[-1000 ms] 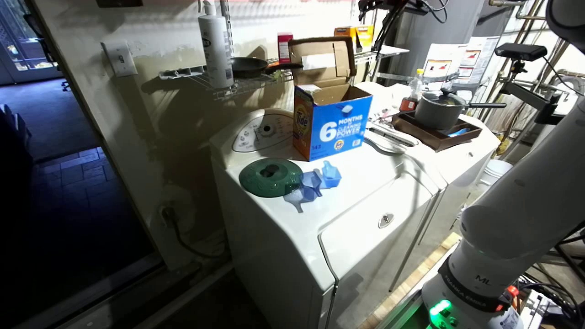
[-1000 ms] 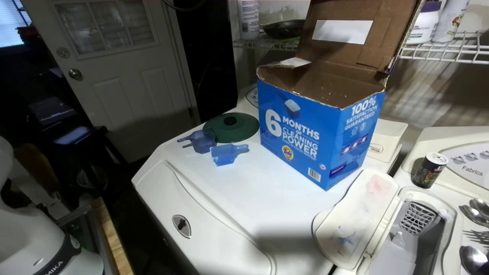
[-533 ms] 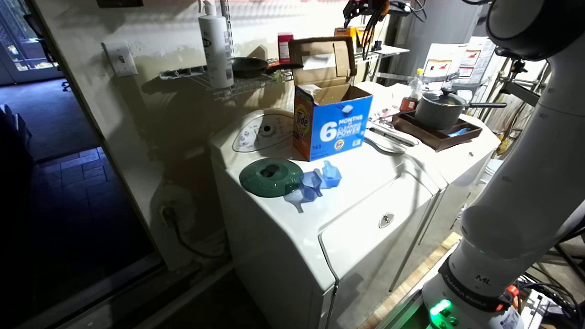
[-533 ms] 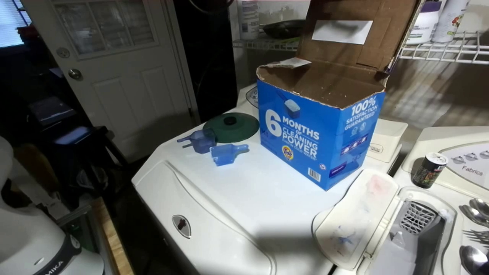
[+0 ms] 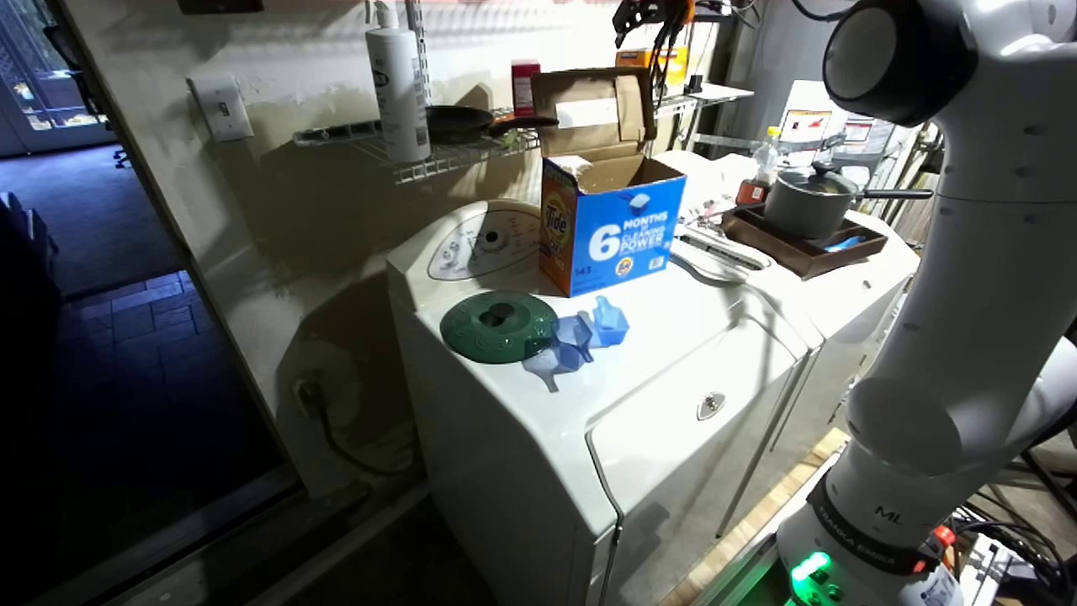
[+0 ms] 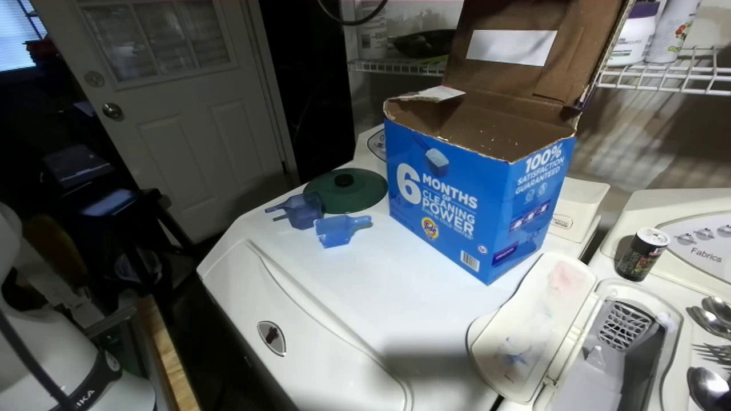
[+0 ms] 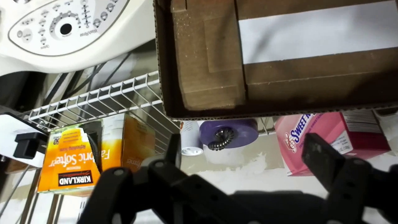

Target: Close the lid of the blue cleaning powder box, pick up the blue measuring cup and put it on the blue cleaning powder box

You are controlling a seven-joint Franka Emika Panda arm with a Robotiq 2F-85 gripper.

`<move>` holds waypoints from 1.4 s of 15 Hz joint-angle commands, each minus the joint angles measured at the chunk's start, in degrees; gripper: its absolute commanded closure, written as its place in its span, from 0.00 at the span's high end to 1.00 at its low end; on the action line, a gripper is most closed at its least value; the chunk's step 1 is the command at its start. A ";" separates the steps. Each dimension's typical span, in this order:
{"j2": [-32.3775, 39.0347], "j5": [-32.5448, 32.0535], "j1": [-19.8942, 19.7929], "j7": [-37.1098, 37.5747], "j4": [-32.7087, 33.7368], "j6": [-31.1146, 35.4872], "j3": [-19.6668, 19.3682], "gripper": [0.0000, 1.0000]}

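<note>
Hovering high, near raised lid (image 7: 279,74): one gripper (image 7: 244,149), jaws spread wide apart. Lower down, one box (image 6: 485,200), standing open; print reads "6 MONTHS OF CLEANING POWER", "Tide". Two blue cups (image 6: 334,232) on washer (image 6: 388,302), before box, well apart from gripper; one green disc (image 6: 357,197) beside. On shelf (image 7: 102,93) behind: orange box (image 7: 71,155) "KIRKLAND", pink box (image 7: 323,124) "SWEET".

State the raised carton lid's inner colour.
Brown on the lid, with a white patch; it shows best in the wrist view.
</note>
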 commanded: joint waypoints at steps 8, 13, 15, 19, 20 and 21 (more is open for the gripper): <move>11.07 7.28 -3.84 -3.27 14.13 -1.04 3.21 1.00; 14.22 6.80 -4.09 -3.03 17.92 -2.34 2.91 1.00; 15.29 6.75 -4.42 -3.11 19.01 -3.07 2.90 1.00; 16.99 6.02 -4.82 -1.63 21.25 -6.31 2.40 1.00; 17.41 5.92 -4.93 -1.30 21.86 -7.46 2.31 1.00; 17.79 6.02 -5.11 -1.14 22.43 -8.12 2.31 1.00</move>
